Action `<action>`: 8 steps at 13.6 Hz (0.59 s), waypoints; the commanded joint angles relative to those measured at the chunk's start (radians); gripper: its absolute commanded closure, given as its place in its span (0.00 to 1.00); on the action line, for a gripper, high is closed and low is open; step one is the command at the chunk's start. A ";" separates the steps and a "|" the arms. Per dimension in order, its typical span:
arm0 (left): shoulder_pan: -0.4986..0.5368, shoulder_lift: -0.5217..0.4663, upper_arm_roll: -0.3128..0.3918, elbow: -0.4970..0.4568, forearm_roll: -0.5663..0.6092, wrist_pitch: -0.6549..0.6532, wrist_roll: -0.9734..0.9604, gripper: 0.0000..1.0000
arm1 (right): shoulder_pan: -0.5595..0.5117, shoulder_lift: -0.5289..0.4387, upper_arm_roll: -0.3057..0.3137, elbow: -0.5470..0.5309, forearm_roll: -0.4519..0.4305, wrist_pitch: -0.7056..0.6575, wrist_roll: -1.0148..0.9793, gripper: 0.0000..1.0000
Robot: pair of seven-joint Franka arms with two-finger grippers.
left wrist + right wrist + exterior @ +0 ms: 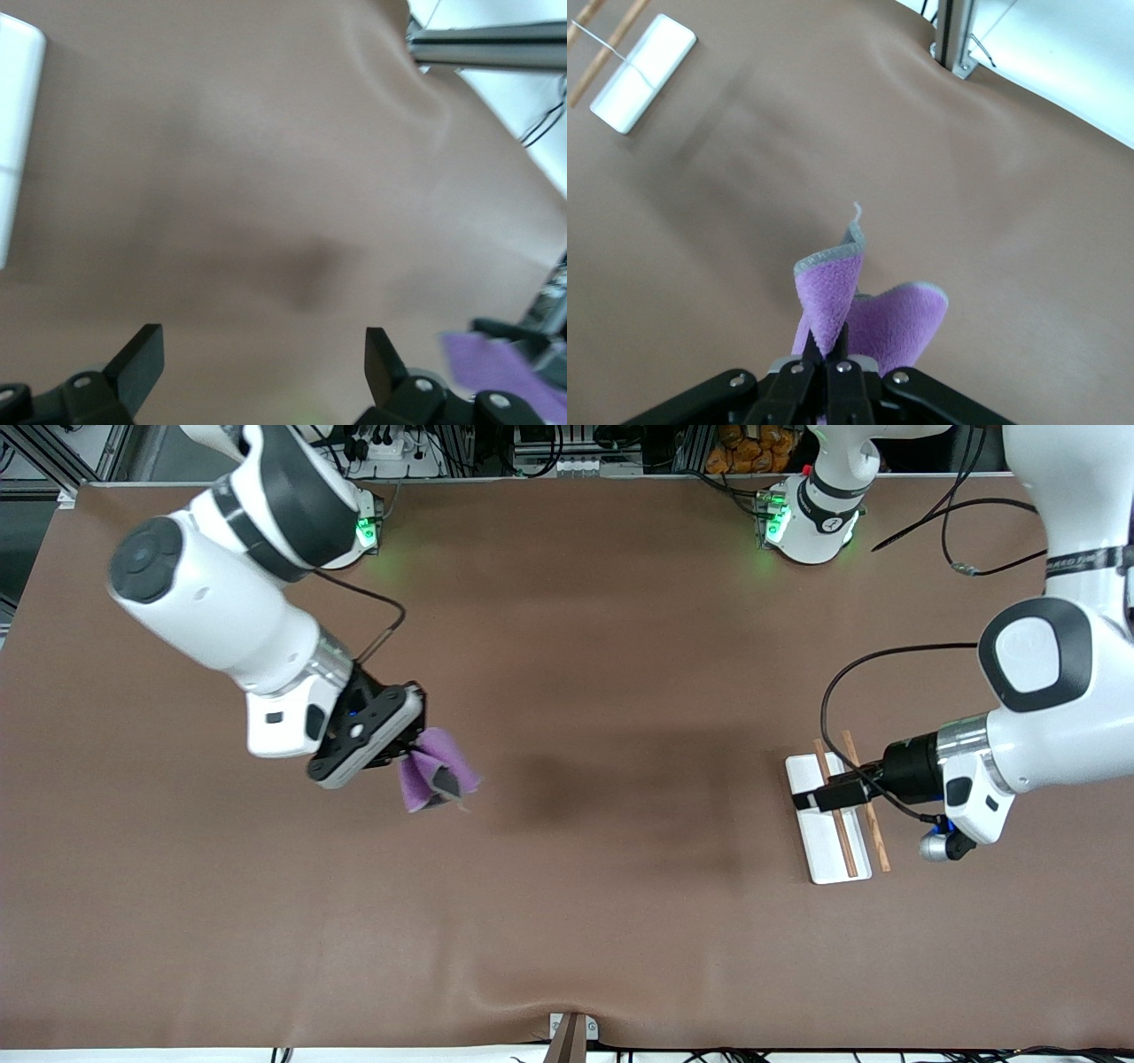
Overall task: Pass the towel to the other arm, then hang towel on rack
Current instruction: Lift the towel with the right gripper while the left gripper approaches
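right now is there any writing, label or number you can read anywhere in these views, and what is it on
No text can be read with certainty.
Left arm's dark wrist band: pale lettering, too small and blurred to read.
Towel, held in the right gripper: no print.
Rack, under the left gripper: no label.

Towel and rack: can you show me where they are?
towel (434,775), front view, on its purple fold hanging from the right gripper (409,755).
rack (828,850), front view, on its white base.
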 commanded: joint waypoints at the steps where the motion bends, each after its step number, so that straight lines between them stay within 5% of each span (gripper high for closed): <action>1: -0.034 0.033 -0.003 0.022 -0.059 0.059 -0.076 0.00 | 0.048 0.034 -0.001 0.010 0.027 0.047 0.102 1.00; 8: -0.170 0.106 -0.001 0.012 -0.132 0.159 -0.342 0.00 | 0.199 0.090 -0.003 0.012 0.032 0.169 0.556 1.00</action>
